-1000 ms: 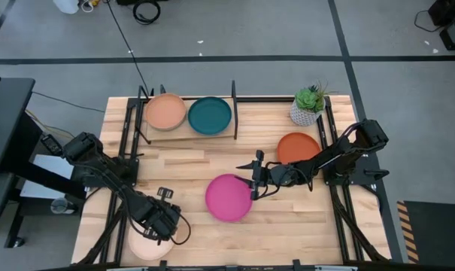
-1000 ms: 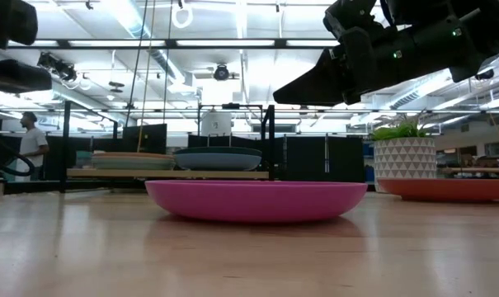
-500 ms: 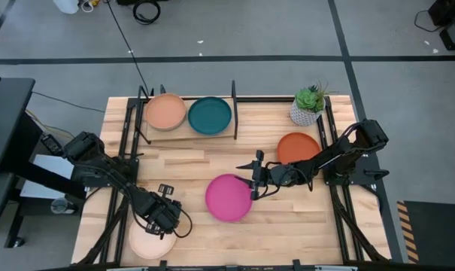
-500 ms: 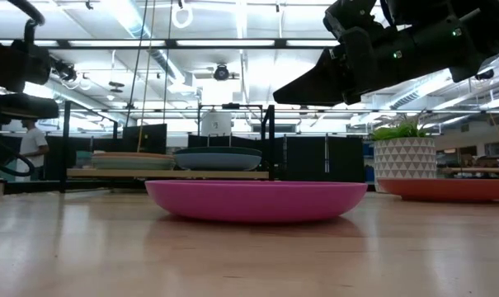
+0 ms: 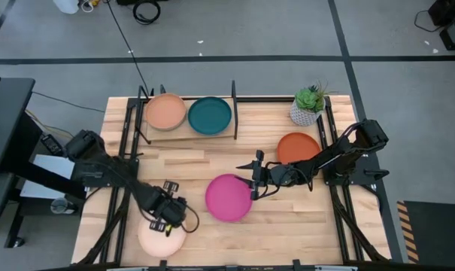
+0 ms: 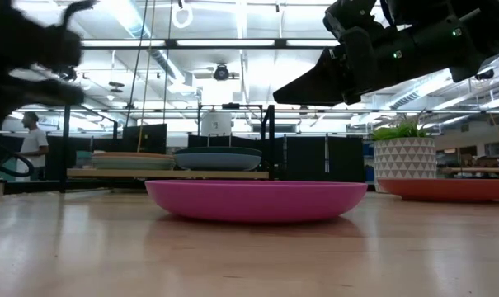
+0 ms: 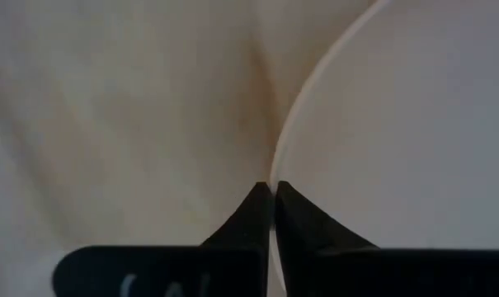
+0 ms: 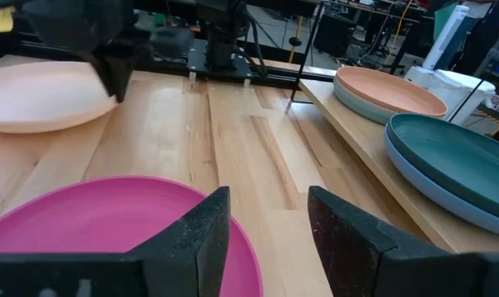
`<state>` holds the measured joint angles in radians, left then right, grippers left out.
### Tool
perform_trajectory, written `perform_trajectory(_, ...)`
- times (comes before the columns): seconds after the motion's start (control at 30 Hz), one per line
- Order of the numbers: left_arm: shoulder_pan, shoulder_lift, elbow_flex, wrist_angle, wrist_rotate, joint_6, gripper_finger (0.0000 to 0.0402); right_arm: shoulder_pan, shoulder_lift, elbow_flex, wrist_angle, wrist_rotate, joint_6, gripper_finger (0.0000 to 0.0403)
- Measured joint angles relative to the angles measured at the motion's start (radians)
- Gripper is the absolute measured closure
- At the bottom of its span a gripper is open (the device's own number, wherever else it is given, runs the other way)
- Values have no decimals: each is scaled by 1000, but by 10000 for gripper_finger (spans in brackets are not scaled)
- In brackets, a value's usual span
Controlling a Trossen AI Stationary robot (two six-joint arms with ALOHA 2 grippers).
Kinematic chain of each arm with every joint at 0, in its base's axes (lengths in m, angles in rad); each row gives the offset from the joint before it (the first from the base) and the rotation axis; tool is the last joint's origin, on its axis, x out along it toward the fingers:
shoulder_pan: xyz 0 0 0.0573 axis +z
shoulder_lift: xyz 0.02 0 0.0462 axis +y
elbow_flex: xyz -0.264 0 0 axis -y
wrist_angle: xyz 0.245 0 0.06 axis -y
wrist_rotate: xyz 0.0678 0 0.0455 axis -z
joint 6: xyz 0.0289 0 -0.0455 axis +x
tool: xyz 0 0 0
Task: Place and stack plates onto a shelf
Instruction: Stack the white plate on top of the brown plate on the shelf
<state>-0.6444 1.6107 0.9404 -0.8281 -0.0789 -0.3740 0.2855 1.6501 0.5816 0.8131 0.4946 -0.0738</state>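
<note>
On the wooden table (image 5: 189, 162), the left gripper (image 5: 167, 218) pinches the cream-peach plate (image 5: 158, 239) rim at the front-left. The right gripper (image 5: 255, 183) hangs spread beside the magenta plate (image 5: 229, 197); a potted plant (image 5: 308, 105) stands beside the shelf (image 5: 189, 129).

From where I stand, nothing carries writing I can read: no labels, brands, numbers or signs on anything in view.
</note>
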Motion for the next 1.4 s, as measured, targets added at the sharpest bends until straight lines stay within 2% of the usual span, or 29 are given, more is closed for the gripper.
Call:
perform_trajectory(0.3,177,-99,112,-272,-119,197,390,0,0,0,0,0,-5,232)
perform_trajectory(0.67,560,-208,167,-272,-148,438,390,-1,0,0,-4,0,-8,232)
perform_trajectory(0.83,713,-209,166,-261,-67,483,390,-1,0,0,-10,0,-8,232)
perform_trajectory(0.97,742,-201,165,-259,-50,592,389,-1,0,0,-13,0,-12,232)
perform_trajectory(1.07,762,-178,165,-214,-54,619,386,-1,0,0,-11,0,-12,232)
perform_trajectory(1.3,769,-68,165,-26,-46,642,370,-1,0,0,0,-6,-11,232)
perform_trajectory(1.4,774,-45,165,39,35,648,377,-1,0,0,-3,-18,-9,232)
